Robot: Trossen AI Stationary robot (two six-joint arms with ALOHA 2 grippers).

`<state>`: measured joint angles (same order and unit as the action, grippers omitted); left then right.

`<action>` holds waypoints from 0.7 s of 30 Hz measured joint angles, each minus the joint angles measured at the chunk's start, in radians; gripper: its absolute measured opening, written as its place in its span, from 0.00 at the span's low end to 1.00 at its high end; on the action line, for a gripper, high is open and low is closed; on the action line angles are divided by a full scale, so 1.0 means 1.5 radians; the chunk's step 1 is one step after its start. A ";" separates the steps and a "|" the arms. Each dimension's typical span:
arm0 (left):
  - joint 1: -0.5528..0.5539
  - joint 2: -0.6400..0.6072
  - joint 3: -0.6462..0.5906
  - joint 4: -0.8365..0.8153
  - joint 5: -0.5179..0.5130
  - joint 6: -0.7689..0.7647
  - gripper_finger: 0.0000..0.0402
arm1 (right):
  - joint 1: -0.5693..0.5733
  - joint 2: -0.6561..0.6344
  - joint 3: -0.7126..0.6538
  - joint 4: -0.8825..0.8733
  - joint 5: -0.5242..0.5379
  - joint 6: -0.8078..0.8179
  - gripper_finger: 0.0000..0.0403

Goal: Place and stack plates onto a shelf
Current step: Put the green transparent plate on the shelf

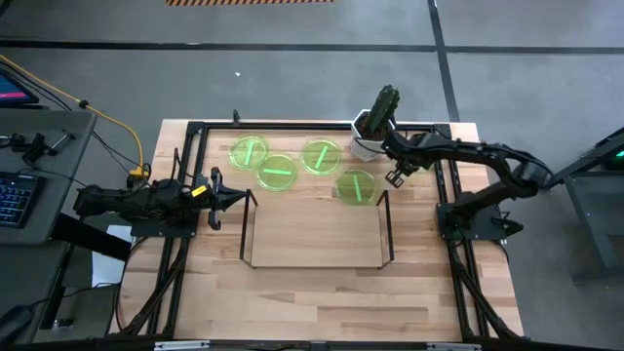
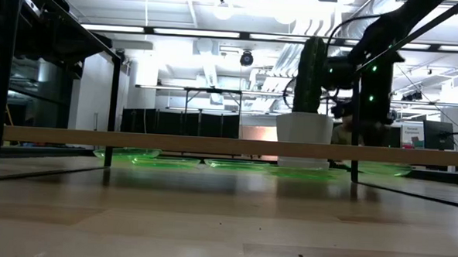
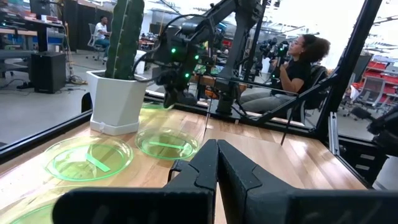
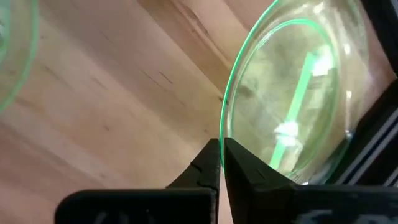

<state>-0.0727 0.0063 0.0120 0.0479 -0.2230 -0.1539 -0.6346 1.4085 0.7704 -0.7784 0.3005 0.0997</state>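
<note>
Several green plates lie flat on the table beyond the shelf [image 1: 314,234]: two at the far left [image 1: 249,151] [image 1: 277,172], one in the middle [image 1: 321,155] and one by the shelf's far right corner [image 1: 356,186]. My right gripper [image 1: 395,176] is shut, and its fingertips [image 4: 221,149] stand over the rim of another plate, further right, between the shelf and the black frame. My left gripper [image 1: 237,200] is shut and empty, level at the shelf's left end; it also shows in the left wrist view [image 3: 216,152]. The shelf's wooden board [image 2: 228,145] is bare. My right gripper points down at the rim [image 4: 225,118] of that plate right of the shelf, on the plate's left side. The fingers are shut. I cannot tell whether they touch the rim. The plate lies flat on the table.
A cactus in a white pot [image 1: 373,132] stands at the far edge, just beyond my right gripper. A larger black frame [image 1: 195,129] rings the work area. A person [image 3: 301,62] sits beyond the table's right side.
</note>
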 joint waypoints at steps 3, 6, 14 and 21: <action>0.000 0.000 0.000 0.000 0.000 0.000 0.00 | 0.000 -0.042 0.000 -0.029 -0.020 0.013 0.00; 0.000 0.000 0.000 0.000 0.000 0.000 0.00 | 0.000 -0.083 0.000 -0.057 -0.066 0.033 0.00; 0.000 0.000 0.000 0.000 0.000 0.000 0.00 | 0.000 -0.195 0.000 -0.078 -0.177 0.087 0.00; 0.000 0.000 0.000 0.000 0.000 0.000 0.00 | 0.000 -0.247 0.001 -0.101 -0.198 0.151 0.00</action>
<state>-0.0731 0.0063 0.0120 0.0479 -0.2230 -0.1539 -0.6342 1.0386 0.7712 -0.9301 0.0035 0.3268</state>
